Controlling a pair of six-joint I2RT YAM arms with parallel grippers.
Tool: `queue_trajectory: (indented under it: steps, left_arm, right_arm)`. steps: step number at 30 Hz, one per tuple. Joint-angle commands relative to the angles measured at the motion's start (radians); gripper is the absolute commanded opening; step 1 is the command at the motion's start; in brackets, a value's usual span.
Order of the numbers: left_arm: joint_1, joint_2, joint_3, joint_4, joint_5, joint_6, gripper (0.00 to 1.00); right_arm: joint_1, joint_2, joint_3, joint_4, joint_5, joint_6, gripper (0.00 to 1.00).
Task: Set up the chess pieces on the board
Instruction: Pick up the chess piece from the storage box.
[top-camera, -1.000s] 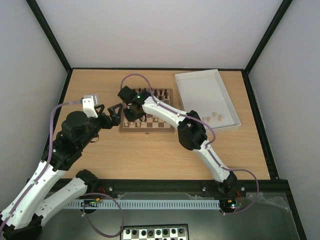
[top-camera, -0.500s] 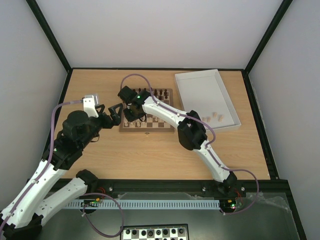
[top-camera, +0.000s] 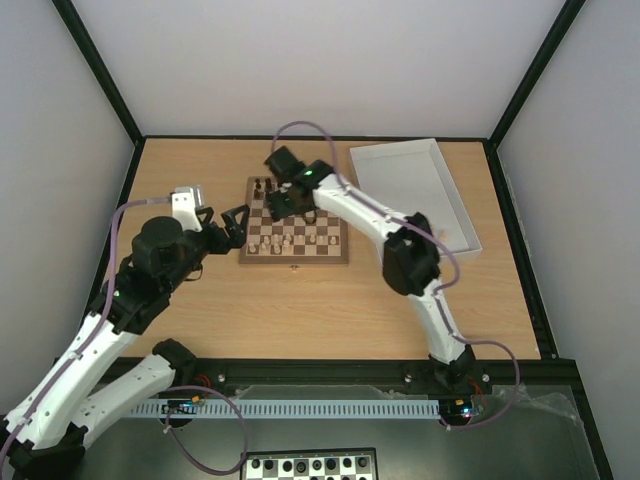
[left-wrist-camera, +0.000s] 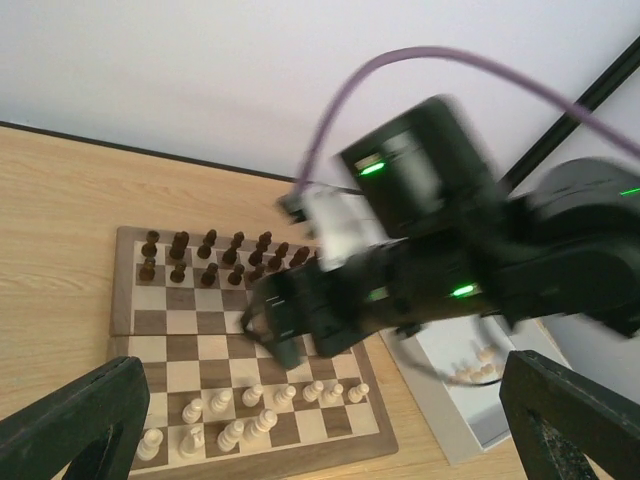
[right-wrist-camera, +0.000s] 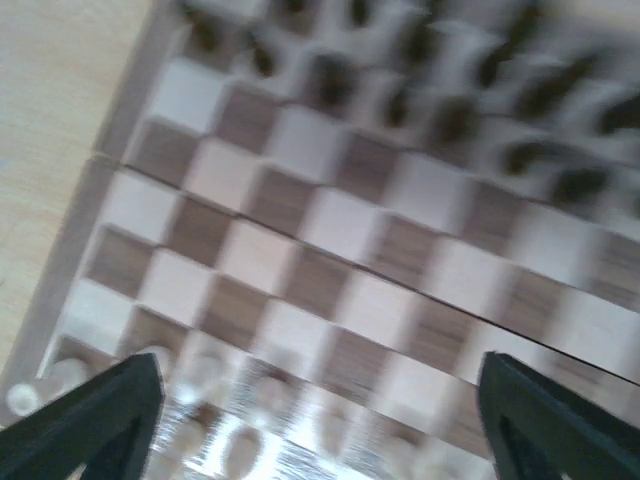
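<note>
- Now, the board (top-camera: 296, 232) is seen lying flat on the bench (top-camera: 190, 170), with the white tray (top-camera: 400, 180) just beside its far right corner.
- The pale chess pieces (left-wrist-camera: 252, 410) are found standing on the board's near rows. A few more pale ones (left-wrist-camera: 477, 362) are left lying in the tray.
- The dark pieces (left-wrist-camera: 215, 255) are lined up along the two far rows of the board.
- The right end effector (top-camera: 284, 203) is held over the far half of the board, close to the dark rows. Its fingers (right-wrist-camera: 95, 420) are spread wide, and several pale pieces and checkered squares are seen between them. That wrist view is badly blurred, though, so a tiny piece could perhaps be missed.
- The left end effector (top-camera: 235, 226) is held just off the board's left edge, above the bench. Its fingers (left-wrist-camera: 70, 420) are spread wide apart and nothing is gripped. The whole board and the right arm are framed between them in the left wrist view.
</note>
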Motion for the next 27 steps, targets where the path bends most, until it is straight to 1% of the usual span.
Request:
queue_trajectory:
  steps: [1,2,5,9,10,12,13,15,17,18,19,20,27]
  left_arm:
    - [-0.004,0.060,0.006,0.047,0.027,0.003,0.99]
    - [-0.004,0.071,0.004,0.056,0.031,0.002,1.00]
    - [-0.006,0.093,-0.003,0.079,0.035,0.005,1.00]
    - [-0.008,0.136,-0.007,0.096,0.047,0.008,1.00]
    - [-0.007,0.149,-0.010,0.100,0.051,0.008,0.99]
    - [-0.007,0.167,-0.011,0.103,0.060,0.009,0.99]
    - [-0.007,0.175,-0.012,0.105,0.062,0.011,0.99]
    - [-0.007,0.186,-0.012,0.108,0.069,0.010,1.00]
    - [-0.007,0.199,-0.012,0.108,0.078,0.011,0.99]
    - [-0.007,0.202,-0.010,0.107,0.080,0.011,0.99]
    - [-0.007,0.204,-0.011,0.107,0.081,0.011,1.00]
    - [-0.007,0.206,-0.013,0.108,0.083,0.010,0.99]
    - [-0.007,0.204,-0.014,0.106,0.082,0.009,1.00]
  right_arm:
    - [-0.098,-0.274,-0.198,0.043,0.105,-0.010,0.93]
    - [-0.124,-0.321,-0.254,0.057,0.125,-0.008,0.99]
    - [-0.223,-0.464,-0.442,0.100,0.127,0.007,0.99]
    - [-0.361,-0.582,-0.680,0.164,0.100,0.045,0.99]
    - [-0.386,-0.601,-0.724,0.174,0.097,0.051,0.94]
    - [-0.414,-0.629,-0.800,0.188,0.101,0.055,0.78]
    - [-0.422,-0.638,-0.834,0.191,0.104,0.058,0.72]
    - [-0.426,-0.643,-0.894,0.191,0.103,0.061,0.68]
    - [-0.427,-0.642,-0.937,0.193,0.106,0.068,0.57]
    - [-0.428,-0.644,-0.956,0.200,0.109,0.071,0.55]
    - [-0.428,-0.644,-0.976,0.207,0.106,0.072,0.49]
    - [-0.430,-0.643,-0.990,0.212,0.103,0.073,0.46]
    - [-0.433,-0.620,-1.038,0.241,0.078,0.074,0.44]
